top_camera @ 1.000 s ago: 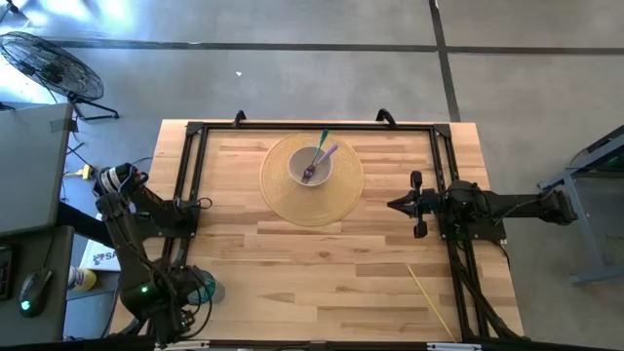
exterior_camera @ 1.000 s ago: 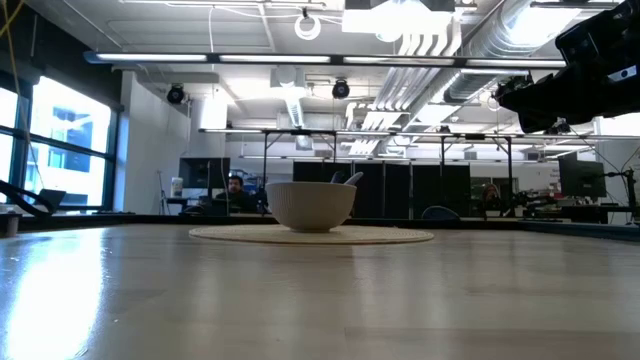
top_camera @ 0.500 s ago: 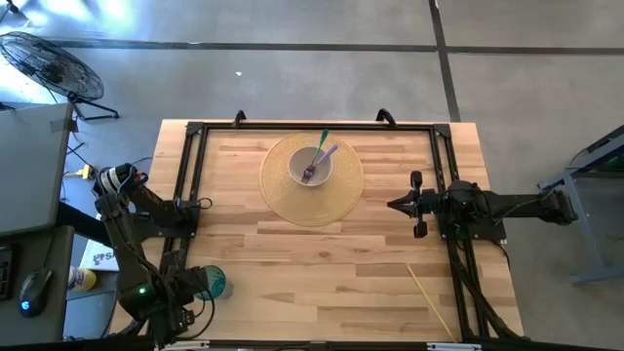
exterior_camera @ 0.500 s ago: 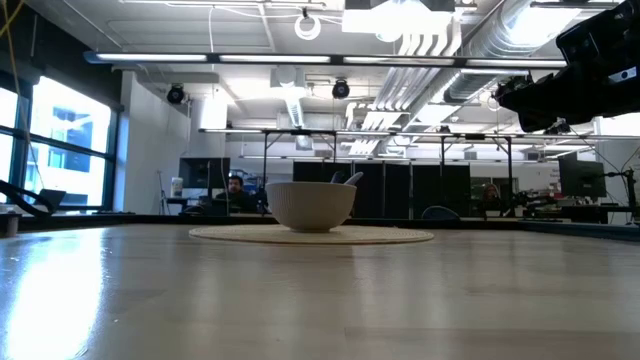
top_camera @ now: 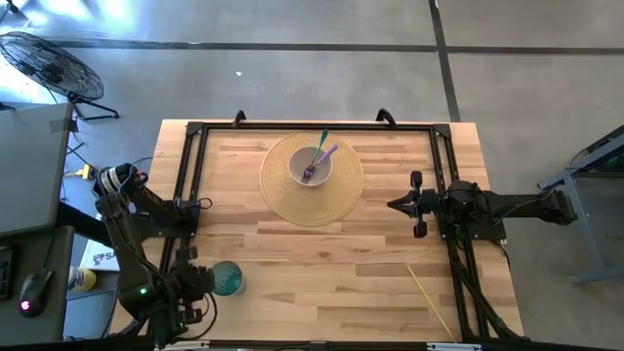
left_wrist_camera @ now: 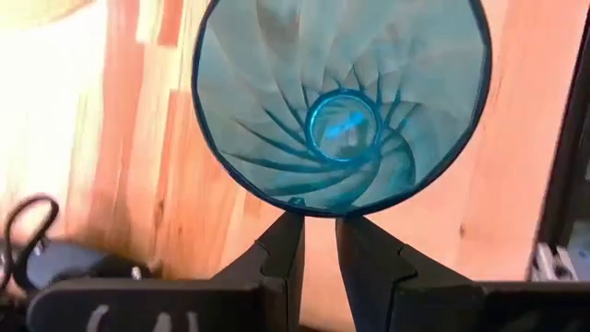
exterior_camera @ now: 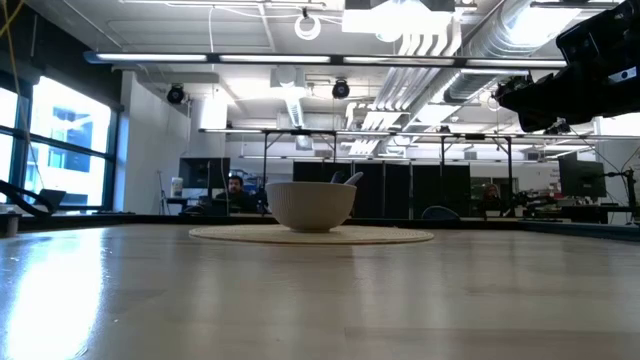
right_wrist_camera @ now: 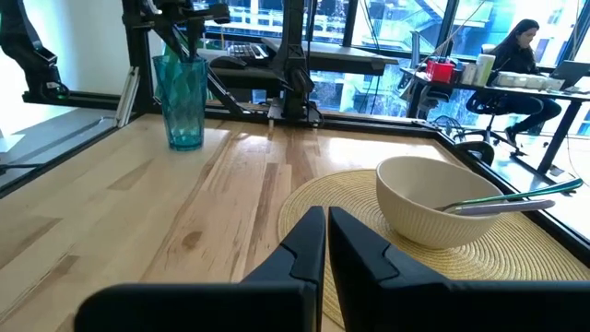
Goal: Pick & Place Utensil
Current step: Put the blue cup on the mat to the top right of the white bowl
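A teal ribbed cup point(top_camera: 226, 278) stands upright near the table's near-left corner, also seen in the right wrist view as the cup point(right_wrist_camera: 184, 97). My left gripper point(left_wrist_camera: 318, 231) comes down on it from above, shut on its rim. A cream bowl point(top_camera: 312, 164) sits on a round woven placemat point(top_camera: 312, 203) at the far middle. A green-handled utensil point(top_camera: 322, 144) and a purple one point(top_camera: 329, 154) lean on the bowl's rim. My right gripper point(top_camera: 392, 205) is shut, hovering at the right side, clear of everything. My left gripper meets the cup's rim point(left_wrist_camera: 318, 214) from above, pointing down, its two fingers point(left_wrist_camera: 286, 249) close together at one spot on the rim. Whether the wall runs between them cannot be told. The cup stays upright, its base seemingly on the wood point(right_wrist_camera: 184, 146).
A thin wooden stick point(top_camera: 429, 297) lies near the right rail at the near side. Black frame rails point(top_camera: 190, 185) run along the left, far and right edges. Open wood spans the middle. People sit at desks in the room behind point(right_wrist_camera: 516, 41).
My left gripper has carried the cup from the table's left edge toward the right and slightly toward the far edge, in over the wood. The cup has stayed upright. My right arm has kept still.
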Robot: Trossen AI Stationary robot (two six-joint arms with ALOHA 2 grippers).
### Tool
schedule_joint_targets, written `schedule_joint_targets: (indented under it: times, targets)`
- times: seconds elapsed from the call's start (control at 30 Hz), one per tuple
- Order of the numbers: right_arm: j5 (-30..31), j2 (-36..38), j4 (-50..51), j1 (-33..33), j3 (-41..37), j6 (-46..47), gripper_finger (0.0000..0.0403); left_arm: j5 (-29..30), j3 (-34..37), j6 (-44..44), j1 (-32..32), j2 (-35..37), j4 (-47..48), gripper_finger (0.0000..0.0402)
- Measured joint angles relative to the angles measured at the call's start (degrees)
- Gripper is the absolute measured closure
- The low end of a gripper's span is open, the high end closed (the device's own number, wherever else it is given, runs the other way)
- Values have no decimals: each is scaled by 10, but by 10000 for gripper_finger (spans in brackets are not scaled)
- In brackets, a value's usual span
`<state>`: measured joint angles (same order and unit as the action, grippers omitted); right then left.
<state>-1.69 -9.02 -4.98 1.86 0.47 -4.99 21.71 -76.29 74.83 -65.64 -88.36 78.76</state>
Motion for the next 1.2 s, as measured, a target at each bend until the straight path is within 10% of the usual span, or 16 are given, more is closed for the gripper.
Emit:
schedule_joint_targets:
  times: [0.8, 1.2]
  targets:
    - [0, 0, -4, 0, 0, -21, 391, 122, 98, -171, 114, 0, -278, 334]
    - [0, 0, -4, 0, 0, -30, 391, 211, 205, -238, 127, 0, -507, 182]
